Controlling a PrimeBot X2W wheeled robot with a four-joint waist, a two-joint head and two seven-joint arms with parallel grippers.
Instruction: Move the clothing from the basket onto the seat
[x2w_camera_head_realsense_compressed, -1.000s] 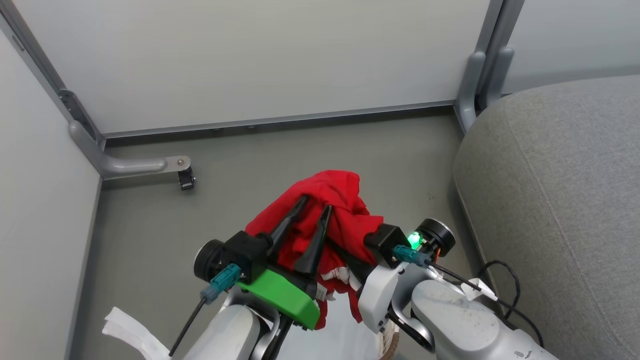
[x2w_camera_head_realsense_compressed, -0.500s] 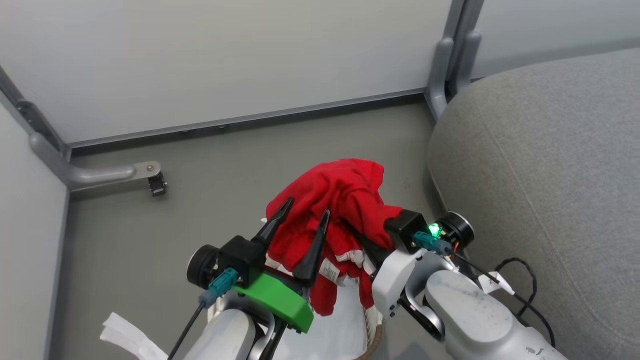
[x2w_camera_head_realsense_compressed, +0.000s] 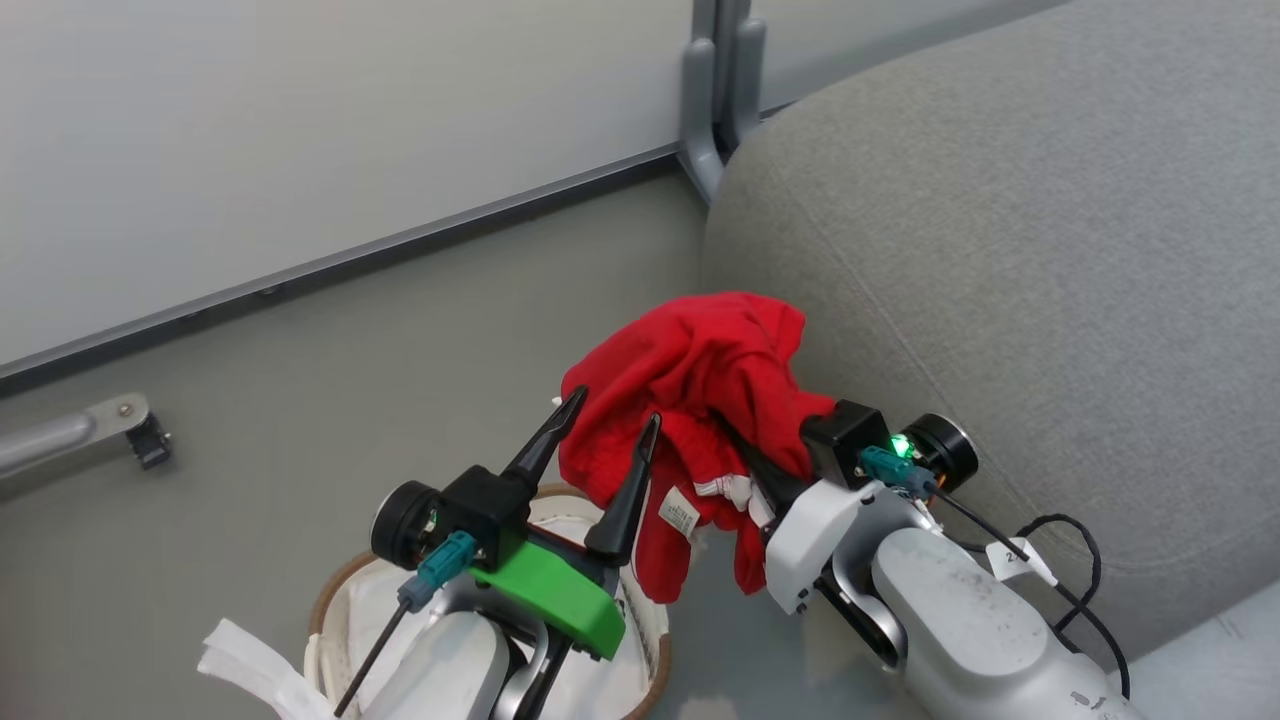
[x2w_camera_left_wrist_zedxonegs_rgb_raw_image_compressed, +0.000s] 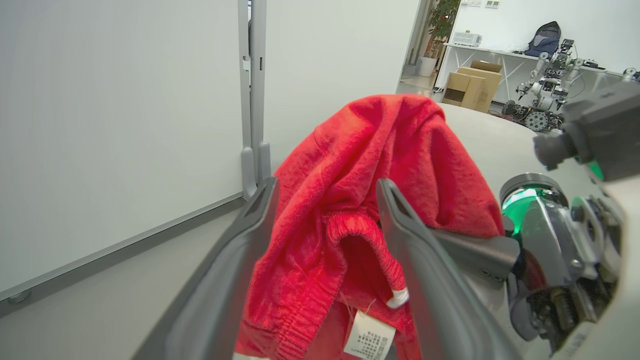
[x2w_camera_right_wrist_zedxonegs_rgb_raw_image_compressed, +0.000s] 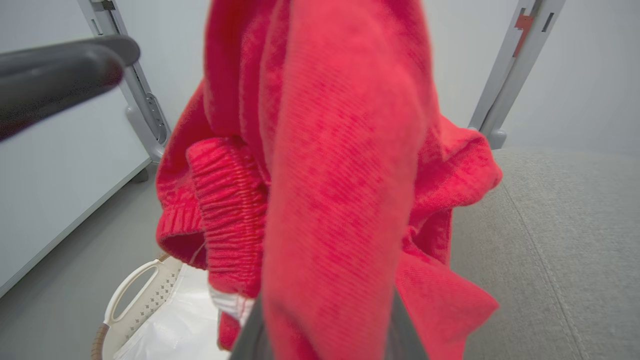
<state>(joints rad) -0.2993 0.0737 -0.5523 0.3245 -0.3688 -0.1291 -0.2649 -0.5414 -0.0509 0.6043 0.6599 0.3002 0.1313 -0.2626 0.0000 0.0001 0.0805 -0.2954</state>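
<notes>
The red clothing (x2w_camera_head_realsense_compressed: 700, 370) hangs in the air, draped over my right gripper (x2w_camera_head_realsense_compressed: 740, 440), whose fingers are buried in the folds and shut on it. It hovers at the rounded corner of the grey seat (x2w_camera_head_realsense_compressed: 1000, 250), above the floor. My left gripper (x2w_camera_head_realsense_compressed: 617, 408) is open just left of the cloth, its fingers (x2w_camera_left_wrist_zedxonegs_rgb_raw_image_compressed: 250, 235) spread on either side of a hanging fold of the clothing (x2w_camera_left_wrist_zedxonegs_rgb_raw_image_compressed: 370, 165) without pinching it. The basket (x2w_camera_head_realsense_compressed: 330, 600), white with a brown rim and white liner, sits below my left arm. In the right wrist view the clothing (x2w_camera_right_wrist_zedxonegs_rgb_raw_image_compressed: 325, 150) covers the centre, with the basket (x2w_camera_right_wrist_zedxonegs_rgb_raw_image_compressed: 135, 295) below and the seat (x2w_camera_right_wrist_zedxonegs_rgb_raw_image_compressed: 550, 225) to the right.
A pale wall panel with a grey metal post (x2w_camera_head_realsense_compressed: 715, 100) stands behind the seat's corner. A metal bracket foot (x2w_camera_head_realsense_compressed: 90, 430) lies on the floor at the left. A black cable (x2w_camera_head_realsense_compressed: 1080, 560) trails from my right arm. A white strip (x2w_camera_head_realsense_compressed: 250, 660) hangs at my left arm's cable.
My left gripper has opened and let go of the clothing. The camera has swung right toward the seat, and the right gripper has carried the clothing closer to the seat's corner.
</notes>
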